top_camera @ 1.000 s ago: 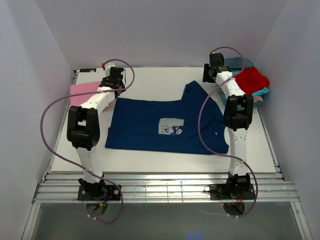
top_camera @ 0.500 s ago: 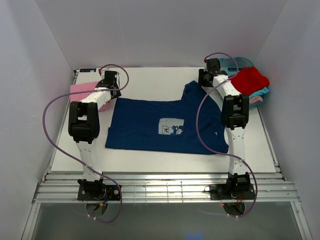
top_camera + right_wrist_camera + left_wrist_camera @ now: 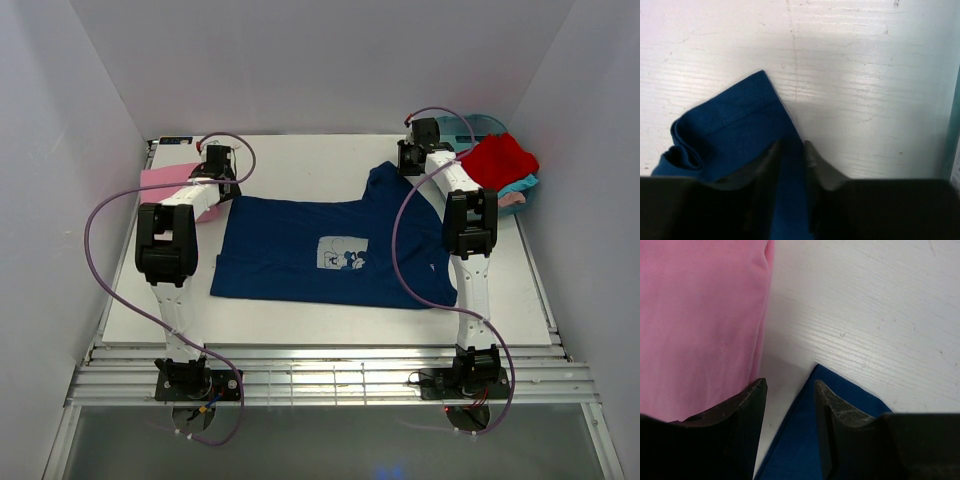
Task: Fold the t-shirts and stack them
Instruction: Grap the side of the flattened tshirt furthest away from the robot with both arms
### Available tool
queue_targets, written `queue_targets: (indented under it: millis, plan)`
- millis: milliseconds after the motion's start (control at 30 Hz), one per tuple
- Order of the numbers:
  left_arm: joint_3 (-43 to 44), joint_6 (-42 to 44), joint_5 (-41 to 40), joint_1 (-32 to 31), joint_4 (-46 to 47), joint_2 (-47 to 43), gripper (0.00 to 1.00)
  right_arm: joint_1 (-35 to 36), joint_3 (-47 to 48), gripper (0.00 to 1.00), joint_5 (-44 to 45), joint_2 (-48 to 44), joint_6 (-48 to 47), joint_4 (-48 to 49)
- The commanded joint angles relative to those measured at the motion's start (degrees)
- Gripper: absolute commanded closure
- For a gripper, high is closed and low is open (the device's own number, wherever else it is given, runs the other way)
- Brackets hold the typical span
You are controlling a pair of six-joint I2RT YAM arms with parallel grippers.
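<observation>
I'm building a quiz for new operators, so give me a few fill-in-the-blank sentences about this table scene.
1. The spread shirt with the cartoon print is ___ in colour.
2. The folded shirt beside the left fingers is ___.
3. The red shirt lies on top of the teal ___ at the table's far right corner.

Missing words: blue; pink; tub.
</observation>
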Motion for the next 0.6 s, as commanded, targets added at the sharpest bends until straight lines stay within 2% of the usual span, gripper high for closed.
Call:
queue_targets:
  millis: [0, 33, 133, 567]
  plan:
    - [-0.5, 1.3, 0.3, 0.0, 1.5, -0.3, 0.47, 0.3, -0.8, 0.76, 0.1, -0.3, 0.0, 0.5]
    - [-0.3, 1.5, 0.1, 0.1, 1.5, -0.1, 0.47, 0.3, -0.9, 0.85, 0.2, -0.3, 0.2, 0.3]
    - [-0.4, 2.4, 0.6, 0.3, 2.7, 0.5, 0.47, 0.3, -1.6, 0.92, 0.5, -0.9, 0.2, 0.3]
    - [-2.0, 2.1, 8.5, 0.7, 7.2, 1.2, 0.47, 0.3, -3.8, 0.92, -0.4, -2.1, -0.5, 0.2]
